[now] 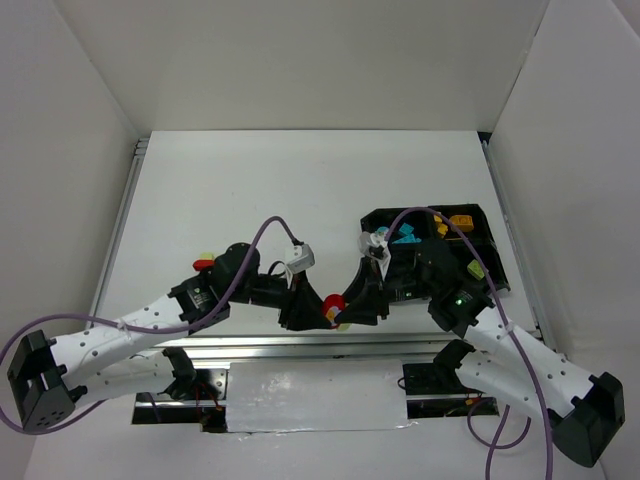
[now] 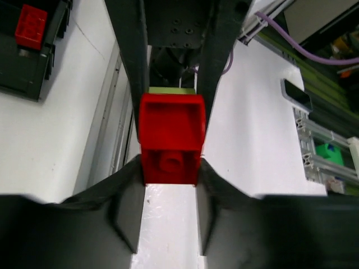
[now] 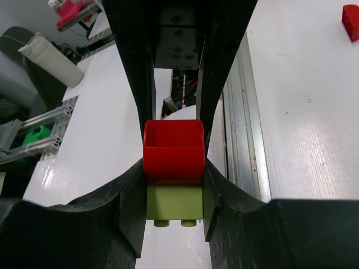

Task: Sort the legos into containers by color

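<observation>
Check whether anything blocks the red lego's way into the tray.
Yes. The red plastic lego brick in the left end effector is stuck to a pale green plastic brick clamped by the right end effector, whose arm lies over the near side of the black four-compartment plastic tray.

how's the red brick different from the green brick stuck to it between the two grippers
Colour: the red brick is bright red, the green brick pale green. Grip: the left gripper is shut on the red brick, while the right gripper is shut on the green brick. Shared: they sit pressed against each other as one stack between the arms.
</observation>
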`<state>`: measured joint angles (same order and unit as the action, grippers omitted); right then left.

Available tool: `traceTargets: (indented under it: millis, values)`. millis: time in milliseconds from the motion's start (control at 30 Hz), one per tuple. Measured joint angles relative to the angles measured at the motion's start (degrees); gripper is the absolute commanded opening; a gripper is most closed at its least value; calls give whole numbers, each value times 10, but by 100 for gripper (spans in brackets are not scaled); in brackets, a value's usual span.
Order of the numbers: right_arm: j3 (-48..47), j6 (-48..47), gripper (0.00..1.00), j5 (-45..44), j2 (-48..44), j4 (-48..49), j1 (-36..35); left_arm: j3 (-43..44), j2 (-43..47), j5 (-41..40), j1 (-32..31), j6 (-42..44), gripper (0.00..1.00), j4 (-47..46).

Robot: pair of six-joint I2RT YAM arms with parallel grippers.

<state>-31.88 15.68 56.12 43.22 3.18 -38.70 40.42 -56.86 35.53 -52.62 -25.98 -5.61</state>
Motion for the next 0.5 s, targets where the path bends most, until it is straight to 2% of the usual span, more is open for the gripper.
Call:
traceTargets:
  millis: [67,100,133,167,233,267,300,400,500]
  values:
    - [0,4,0,3,2,-2,4,1,-2,3,-1,3,27,-3]
    - [0,5,5,6,4,-1,4,1,-3,5,-1,1,6,-3]
    - [0,7,16,7,5,1,5,1,-3,5,-1,1,0,-3]
    - [0,10,35,11,9,4,5,2,-4,5,-1,1,0,0]
    - [0,16,49,18,16,12,7,7,-4,3,-1,1,0,9]
    - [0,22,84,22,21,19,7,10,-4,2,-1,1,0,15]
    - [0,30,95,26,25,28,7,11,-3,-7,-1,0,0,13]
    - [0,33,97,41,30,48,5,15,3,-33,-1,1,0,14]
    - [1,33,77,44,23,49,6,15,21,-48,-1,4,0,16]
